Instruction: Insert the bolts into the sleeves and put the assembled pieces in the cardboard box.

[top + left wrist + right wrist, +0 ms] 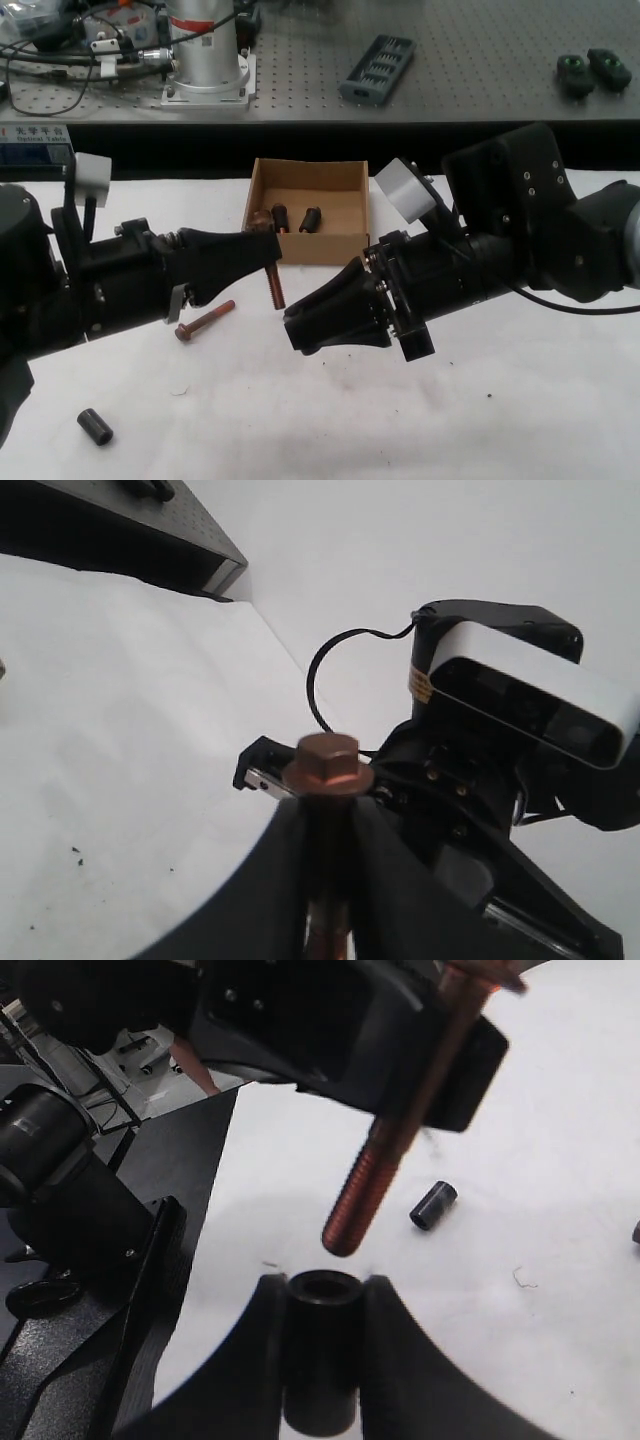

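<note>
My high camera sits behind both arms and looks forward and down over the bench (450,420), far enough back to take in both arms and the box (320,250) at the far middle. My left wrist camera looks along the left gripper (327,808), very near the bolt (327,765), facing right toward the other arm. My right wrist camera looks along the right gripper (322,1285), close on the sleeve (322,1360), facing left. All three share the bolt.

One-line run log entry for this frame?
left gripper: shut on bolt | right gripper: shut on sleeve | bolt tip near sleeve mouth, not inserted
</note>
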Robot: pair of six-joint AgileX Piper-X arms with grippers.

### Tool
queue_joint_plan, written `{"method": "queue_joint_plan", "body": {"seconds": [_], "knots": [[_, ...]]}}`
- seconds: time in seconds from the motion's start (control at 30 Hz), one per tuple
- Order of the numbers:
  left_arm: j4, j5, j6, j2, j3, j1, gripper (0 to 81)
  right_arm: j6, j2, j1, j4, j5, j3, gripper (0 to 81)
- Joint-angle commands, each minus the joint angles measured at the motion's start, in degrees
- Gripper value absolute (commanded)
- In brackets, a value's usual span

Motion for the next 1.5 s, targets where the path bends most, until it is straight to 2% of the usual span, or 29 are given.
{"method": "queue_joint_plan", "body": {"seconds": [0.0,0.43,0.8,1.07,1.27,1.47], "knots": [[-0.70,-0.42,1.18,-0.02,-0.22,-0.28,0.6,0.00,-0.88,0.09,0.27,-1.58,-0.41,4.4],[-4.88,-2.42,2.60,-0.02,-0.22,-0.28,0.6,1.06,-0.88,0.09,0.37,-3.00,-0.41,4.4],[-6.56,-3.61,-0.43,-0.02,-0.22,-2.00,0.6,1.06,-0.88,-0.10,-0.23,-3.77,-0.41,4.4],[-7.39,-3.62,-2.87,-0.02,-0.22,-1.98,0.6,0.96,-0.78,-0.55,-0.13,-3.75,-0.41,4.4],[-13.46,-3.68,-7.18,-0.02,-0.22,-1.98,0.6,0.60,-0.78,-0.55,0.59,-3.25,0.63,4.4],[-13.60,-3.33,-7.20,-0.02,0.09,-1.98,0.6,0.85,-0.78,-0.38,-0.24,-3.25,1.87,4.4]]}}
